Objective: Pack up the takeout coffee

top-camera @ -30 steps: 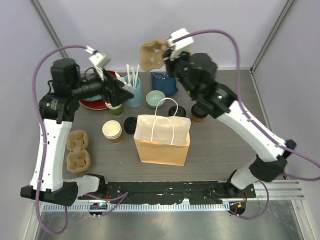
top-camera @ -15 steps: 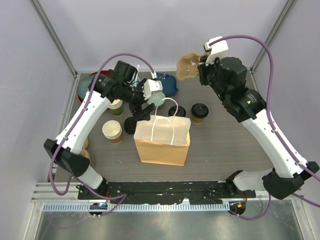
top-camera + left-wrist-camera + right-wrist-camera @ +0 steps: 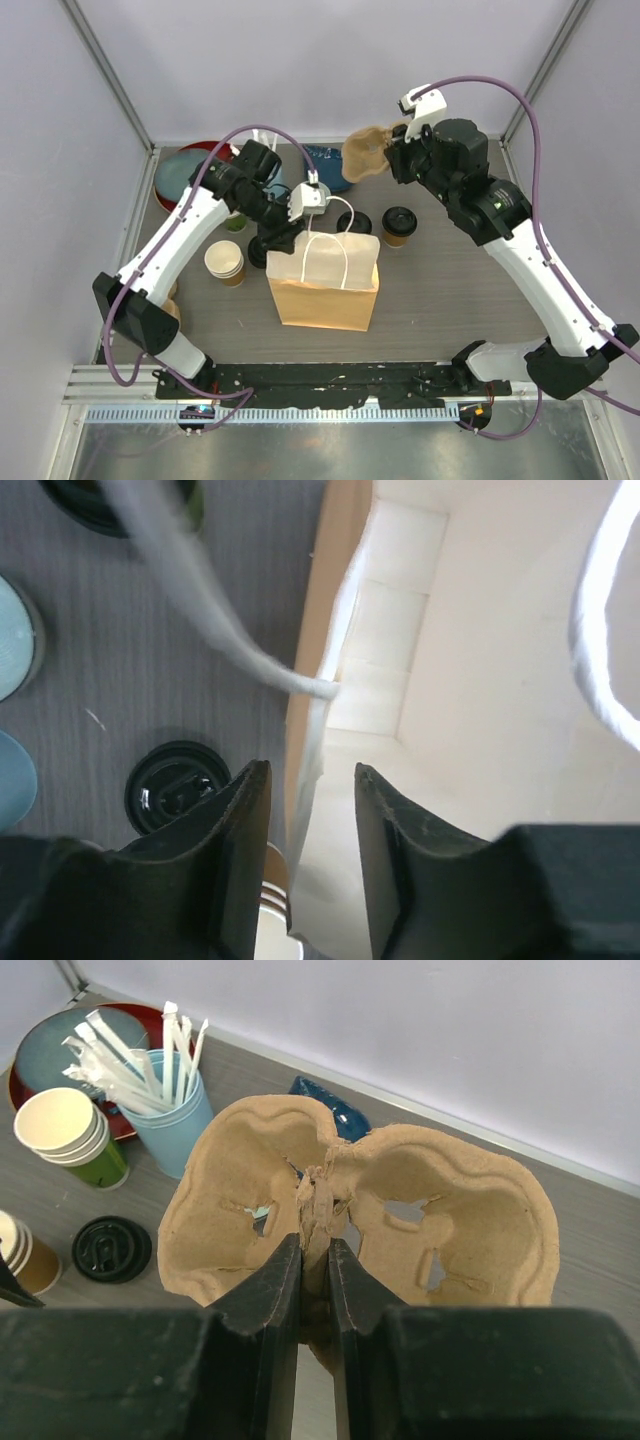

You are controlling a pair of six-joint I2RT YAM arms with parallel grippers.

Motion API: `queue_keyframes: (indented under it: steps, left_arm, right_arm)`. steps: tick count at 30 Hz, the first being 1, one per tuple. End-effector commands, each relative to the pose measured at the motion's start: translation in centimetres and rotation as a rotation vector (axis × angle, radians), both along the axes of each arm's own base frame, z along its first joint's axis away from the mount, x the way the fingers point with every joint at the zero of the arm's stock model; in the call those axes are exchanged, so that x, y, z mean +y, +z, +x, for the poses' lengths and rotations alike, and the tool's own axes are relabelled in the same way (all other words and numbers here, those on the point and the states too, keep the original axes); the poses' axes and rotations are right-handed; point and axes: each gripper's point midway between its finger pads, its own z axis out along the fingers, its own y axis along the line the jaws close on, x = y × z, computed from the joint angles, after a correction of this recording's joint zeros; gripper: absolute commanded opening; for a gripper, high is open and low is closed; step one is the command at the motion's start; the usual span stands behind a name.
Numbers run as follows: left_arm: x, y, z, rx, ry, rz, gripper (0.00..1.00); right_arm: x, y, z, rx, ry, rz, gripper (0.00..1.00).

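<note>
Wears white shells on the long links and black housings at the joints. Trails purple cables from bases to wrists. Carries a white camera box at each wrist. Ends in thick, matte black gripper fingers.

The right claw had its two black fingers pinched tight on the raised middle ridge of a brown pulp cup carrier, which stood upright with one cup well on each side. Behind it on the grey desk stood a blue cup full of white wrapped straws. Just beside that was a green-walled stack of cream-rimmed cups. A brown-walled stack was cut by the left edge, near a loose black lid. A grey-blue plate lay at the far left, and a blue packet peeked over the carrier.
</note>
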Motion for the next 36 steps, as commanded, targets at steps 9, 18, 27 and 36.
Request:
queue_keyframes:
  steps: [9,18,27,36]
  left_arm:
    - [0.0,4.5,-3.4,0.027,0.229,-0.202,0.0]
    - [1.0,4.0,-2.8,0.043,0.429,-0.167,0.0]
    - [1.3,4.0,-2.6,0.054,0.525,-0.153,0.0]
    - [0.3,4.0,-3.4,0.104,0.48,-0.193,0.0]
  right_arm:
    - [3.4,6.3,-6.8,-0.021,0.319,0.212,0.01]
    - [7.0,7.8,-12.3,-0.002,0.627,0.311,0.01]
    - [3.9,8.8,-11.2,-0.092,0.437,0.328,0.01]
    - [10.0,3.9,-11.2,0.025,0.689,0.374,0.01]
